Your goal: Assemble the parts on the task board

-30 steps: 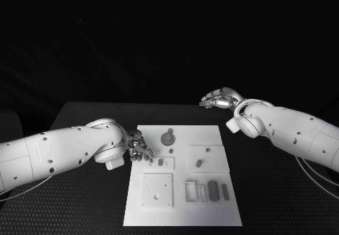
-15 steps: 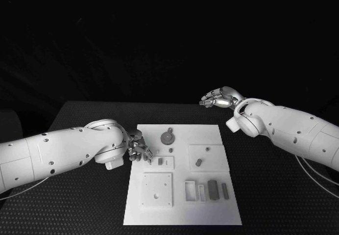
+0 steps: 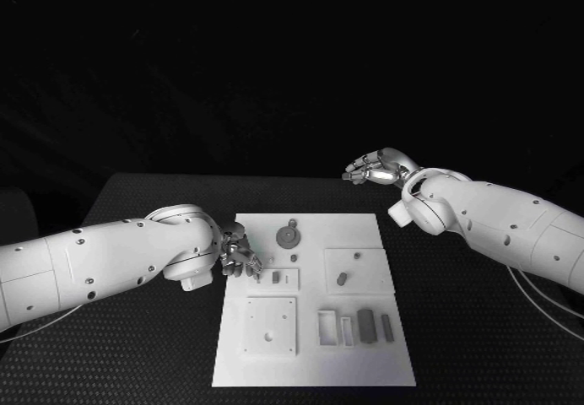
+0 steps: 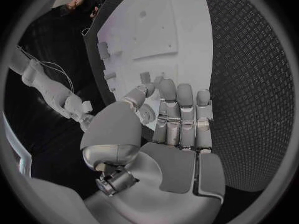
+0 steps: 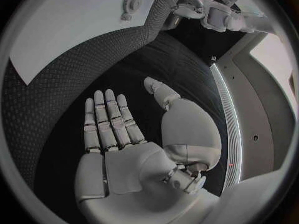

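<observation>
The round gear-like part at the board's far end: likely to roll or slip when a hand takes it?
The round part lies flat on the task board, so rolling seems unlikely. It looks small, rigid and probably light. A push would likely slide it across the smooth plate.

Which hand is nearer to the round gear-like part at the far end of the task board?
Left. The left hand hovers at the task board's left edge, just beside and nearer than the round part. The right hand is off the board, above the table beyond its far right corner.

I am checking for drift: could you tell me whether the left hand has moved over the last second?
No. The left hand stays at the task board's left edge, beside the same small part.
</observation>
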`<state>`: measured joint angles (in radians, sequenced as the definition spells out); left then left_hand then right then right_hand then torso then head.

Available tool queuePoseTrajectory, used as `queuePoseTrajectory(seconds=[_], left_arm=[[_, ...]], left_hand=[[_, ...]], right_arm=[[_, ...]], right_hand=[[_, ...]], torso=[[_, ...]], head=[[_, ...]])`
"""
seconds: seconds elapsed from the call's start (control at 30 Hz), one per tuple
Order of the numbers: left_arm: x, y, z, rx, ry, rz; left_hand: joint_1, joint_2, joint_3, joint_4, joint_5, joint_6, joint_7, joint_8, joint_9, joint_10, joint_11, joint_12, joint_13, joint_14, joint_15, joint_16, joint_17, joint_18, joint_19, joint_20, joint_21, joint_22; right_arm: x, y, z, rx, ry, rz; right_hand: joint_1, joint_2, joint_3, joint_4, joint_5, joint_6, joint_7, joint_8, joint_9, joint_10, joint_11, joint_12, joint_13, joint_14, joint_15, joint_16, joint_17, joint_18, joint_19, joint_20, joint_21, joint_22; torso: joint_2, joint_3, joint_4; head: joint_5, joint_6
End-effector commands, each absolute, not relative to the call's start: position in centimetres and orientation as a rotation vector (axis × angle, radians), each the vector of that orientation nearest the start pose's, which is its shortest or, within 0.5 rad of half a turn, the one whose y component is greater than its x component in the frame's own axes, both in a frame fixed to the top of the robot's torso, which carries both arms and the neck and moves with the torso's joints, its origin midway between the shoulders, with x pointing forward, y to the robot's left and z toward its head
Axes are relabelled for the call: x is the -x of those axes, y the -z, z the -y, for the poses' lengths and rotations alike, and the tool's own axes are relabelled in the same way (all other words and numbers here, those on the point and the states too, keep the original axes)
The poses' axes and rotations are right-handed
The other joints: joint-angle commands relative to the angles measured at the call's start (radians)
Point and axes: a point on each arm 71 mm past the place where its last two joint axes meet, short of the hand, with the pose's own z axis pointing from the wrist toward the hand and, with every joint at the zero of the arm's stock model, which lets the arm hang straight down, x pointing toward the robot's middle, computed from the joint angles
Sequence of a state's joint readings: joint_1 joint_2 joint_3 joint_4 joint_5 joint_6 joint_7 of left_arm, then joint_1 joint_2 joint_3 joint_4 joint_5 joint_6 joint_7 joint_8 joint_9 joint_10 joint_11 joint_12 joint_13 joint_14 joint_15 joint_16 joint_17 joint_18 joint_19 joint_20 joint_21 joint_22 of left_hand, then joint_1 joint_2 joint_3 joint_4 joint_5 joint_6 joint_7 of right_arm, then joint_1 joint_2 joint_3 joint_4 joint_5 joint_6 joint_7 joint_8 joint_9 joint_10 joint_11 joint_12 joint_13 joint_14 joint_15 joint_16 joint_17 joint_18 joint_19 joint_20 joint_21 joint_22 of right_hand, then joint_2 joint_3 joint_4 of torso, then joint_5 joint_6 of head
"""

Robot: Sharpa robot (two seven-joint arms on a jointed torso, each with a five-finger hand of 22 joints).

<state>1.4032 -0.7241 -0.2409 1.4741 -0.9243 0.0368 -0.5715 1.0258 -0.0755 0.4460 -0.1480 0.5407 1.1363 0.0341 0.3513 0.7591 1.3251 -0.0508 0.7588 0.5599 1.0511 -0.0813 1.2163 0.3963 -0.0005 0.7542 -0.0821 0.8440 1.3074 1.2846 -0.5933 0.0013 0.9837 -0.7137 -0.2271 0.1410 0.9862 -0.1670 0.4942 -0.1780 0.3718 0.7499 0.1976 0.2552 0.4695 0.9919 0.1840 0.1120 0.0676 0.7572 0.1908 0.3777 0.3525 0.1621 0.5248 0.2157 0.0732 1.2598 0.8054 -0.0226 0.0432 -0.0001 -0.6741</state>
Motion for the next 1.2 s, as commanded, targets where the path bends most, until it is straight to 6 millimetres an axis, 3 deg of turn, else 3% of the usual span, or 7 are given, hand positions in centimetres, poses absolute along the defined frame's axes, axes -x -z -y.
queuePoseTrajectory(seconds=[0.03, 1.2], left_arm=[[-49.46, 20.12, -18.25, 0.201, 0.365, -2.313], [-49.32, 20.33, -17.76, 0.141, 0.364, -2.322]], left_hand=[[0.008, -0.001, 0.136, -0.141, 0.001, 0.009, 0.000, 0.003, 0.002, 0.016, -0.020, -0.001, -0.001, 0.006, 0.001, 0.005, 0.001, 0.001, 0.007, -0.089, 0.006, 0.021], [0.008, 0.001, 0.135, -0.141, -0.003, 0.008, 0.000, -0.001, 0.003, 0.014, -0.020, -0.003, -0.002, 0.004, 0.002, 0.003, 0.000, 0.000, 0.006, -0.089, 0.006, 0.020]], right_arm=[[-59.06, 15.44, 23.52, -0.516, -0.966, -1.586], [-59.04, 15.44, 23.46, -0.516, -0.969, -1.588]], right_hand=[[-0.002, 0.005, -0.001, 0.004, 0.007, -0.007, 0.013, 0.004, -0.001, 0.005, -0.001, -0.005, 0.002, 0.000, 0.007, -0.005, -0.001, -0.017, 0.006, -0.004, -0.006, 0.002], [-0.002, 0.006, -0.001, 0.004, 0.006, -0.007, 0.013, 0.005, -0.002, 0.006, -0.001, -0.006, 0.002, 0.000, 0.007, -0.005, -0.001, -0.018, 0.006, -0.004, -0.007, 0.004]], torso=[[0.000, -0.0008, 0.0001], [0.000, -0.0006, 0.0004]], head=[[0.000, -0.001], [-0.001, -0.004]])
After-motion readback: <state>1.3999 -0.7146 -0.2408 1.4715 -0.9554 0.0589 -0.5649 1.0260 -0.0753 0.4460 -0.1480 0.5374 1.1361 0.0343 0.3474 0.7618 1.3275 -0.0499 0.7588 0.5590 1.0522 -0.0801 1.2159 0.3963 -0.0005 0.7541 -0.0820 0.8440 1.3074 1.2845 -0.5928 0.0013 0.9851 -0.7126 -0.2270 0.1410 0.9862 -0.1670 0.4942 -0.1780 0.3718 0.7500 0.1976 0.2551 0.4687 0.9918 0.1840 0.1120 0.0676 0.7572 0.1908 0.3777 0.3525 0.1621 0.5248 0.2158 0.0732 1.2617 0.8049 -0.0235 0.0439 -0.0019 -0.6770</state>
